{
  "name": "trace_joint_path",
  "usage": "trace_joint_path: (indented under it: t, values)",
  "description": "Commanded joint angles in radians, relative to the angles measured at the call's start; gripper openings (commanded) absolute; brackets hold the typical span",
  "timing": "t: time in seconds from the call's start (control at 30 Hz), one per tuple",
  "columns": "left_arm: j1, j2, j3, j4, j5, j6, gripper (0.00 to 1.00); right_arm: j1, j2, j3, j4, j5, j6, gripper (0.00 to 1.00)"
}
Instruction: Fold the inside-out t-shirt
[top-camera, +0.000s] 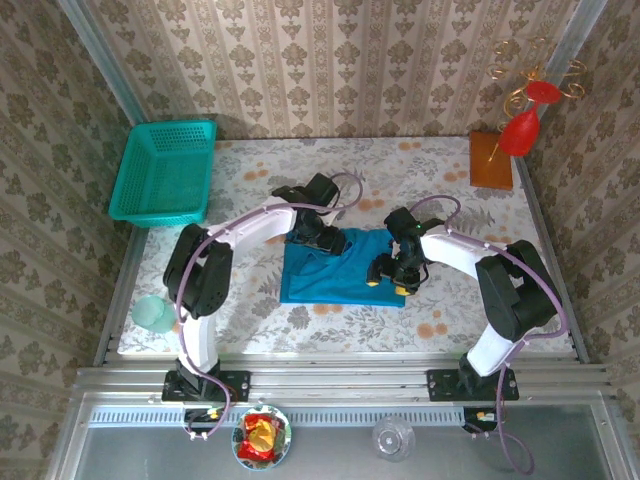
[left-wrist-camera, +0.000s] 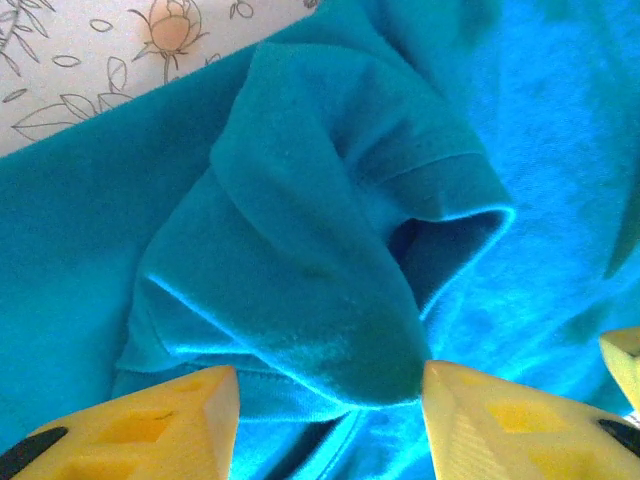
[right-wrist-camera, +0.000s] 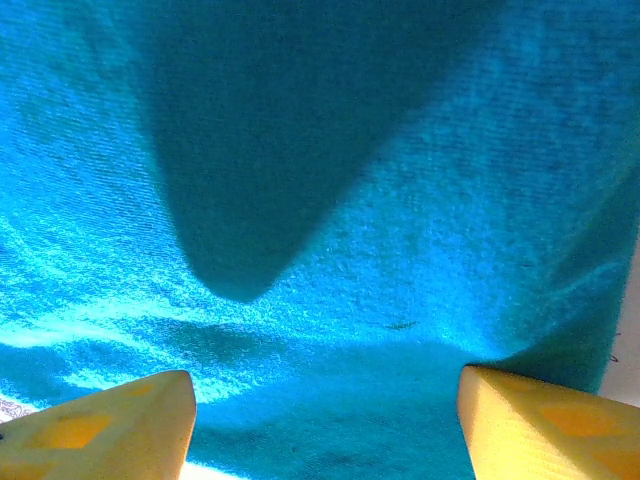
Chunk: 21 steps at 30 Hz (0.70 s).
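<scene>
Teal cloth, soft and limp, lies mid-table in the top view. The inside-out t-shirt (top-camera: 330, 282) forms a rough rectangle, doubled over by the look of it, with a rumpled ridge at its far-left part. The left gripper (top-camera: 320, 238) hangs over that far-left corner and the right gripper (top-camera: 393, 273) over the near-right edge. A mesh basket (top-camera: 165, 172) stands well apart at far left, a wooden block (top-camera: 491, 160) at far right, and a pale green cup (top-camera: 153, 313) by the near-left edge. Bare table (top-camera: 450, 315) rings the shirt, so a fold can likely sweep either way, with least room toward the near edge.

In the left wrist view the yellow fingers (left-wrist-camera: 140, 425) stand apart and pinch nothing. A hemmed sleeve (left-wrist-camera: 330, 250) humps up between and beyond them, its tip just touching the right-hand one. Floral tabletop shows at top left, so the shirt's edge is near.

In the right wrist view the fingers (right-wrist-camera: 100, 425) are spread wide with flat cloth spanning the gap and nothing clamped. A sliver of table shows at each lower corner, so the hem lies just beside the tips.

The shirt should handle as light and floppy. It will probably sag, drag and let its layers slide. The stitched sleeve hem and the near-right corner look like the firmest holds, taking every layer at once.
</scene>
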Motion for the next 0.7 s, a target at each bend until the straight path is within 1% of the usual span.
trace_joint_path:
  t: [0.0, 0.1, 0.13, 0.2, 0.27, 0.3, 0.37, 0.47, 0.53, 0.67]
  values:
    - [-0.010, 0.028, 0.027, -0.028, 0.016, 0.040, 0.53, 0.001, -0.003, 0.004, -0.038, 0.029, -0.018, 0.72]
    - [-0.010, 0.049, 0.030, -0.014, 0.001, 0.042, 0.52, 0.001, -0.001, 0.001, -0.049, 0.034, -0.024, 0.72]
    - [-0.010, 0.050, 0.032, -0.007, -0.004, 0.042, 0.49, 0.001, 0.000, 0.000, -0.055, 0.038, -0.027, 0.72]
    - [-0.009, 0.043, 0.030, 0.012, -0.021, 0.040, 0.41, 0.002, 0.000, -0.002, -0.064, 0.047, -0.031, 0.72]
    - [-0.001, 0.023, 0.027, 0.020, -0.037, 0.034, 0.25, 0.002, -0.001, -0.004, -0.073, 0.056, -0.035, 0.71]
    - [0.003, 0.010, 0.023, 0.021, -0.046, 0.031, 0.19, 0.001, -0.001, -0.006, -0.075, 0.059, -0.035, 0.72]
    - [0.018, -0.029, 0.009, 0.024, -0.075, 0.027, 0.10, 0.001, -0.005, -0.012, -0.075, 0.063, -0.033, 0.71]
    - [0.065, -0.080, -0.012, 0.022, -0.078, 0.022, 0.05, 0.001, -0.008, -0.020, -0.076, 0.067, -0.033, 0.71]
    - [0.103, -0.096, -0.017, 0.014, -0.066, 0.027, 0.05, 0.001, -0.005, -0.022, -0.079, 0.071, -0.033, 0.71]
    - [0.179, -0.061, 0.015, -0.019, -0.017, 0.061, 0.06, 0.001, 0.003, -0.017, -0.088, 0.076, -0.040, 0.71]
